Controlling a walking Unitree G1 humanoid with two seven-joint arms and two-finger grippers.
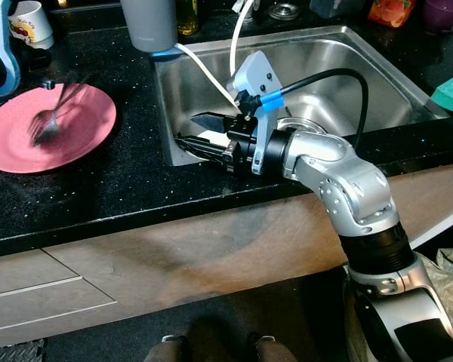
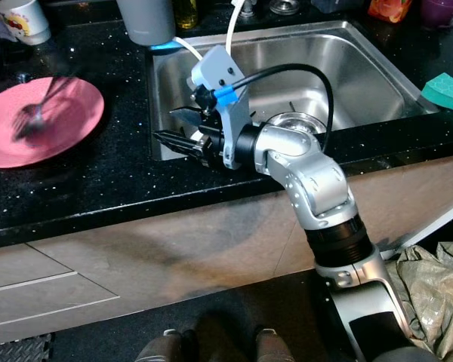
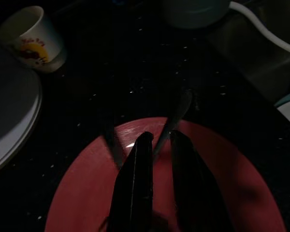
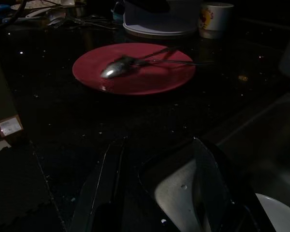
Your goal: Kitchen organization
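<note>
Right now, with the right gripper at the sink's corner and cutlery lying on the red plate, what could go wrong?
1. The open right gripper hangs at the sink rim; a sideways swing could strike the edge.
2. The white hose runs just behind it and could snag.
3. The cutlery lies loose on the plate; a nudge could scatter it.

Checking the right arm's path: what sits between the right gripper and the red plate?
Only bare black countertop lies between the right gripper, at the sink's left edge, and the red plate. Head and right wrist views both show it.
</note>
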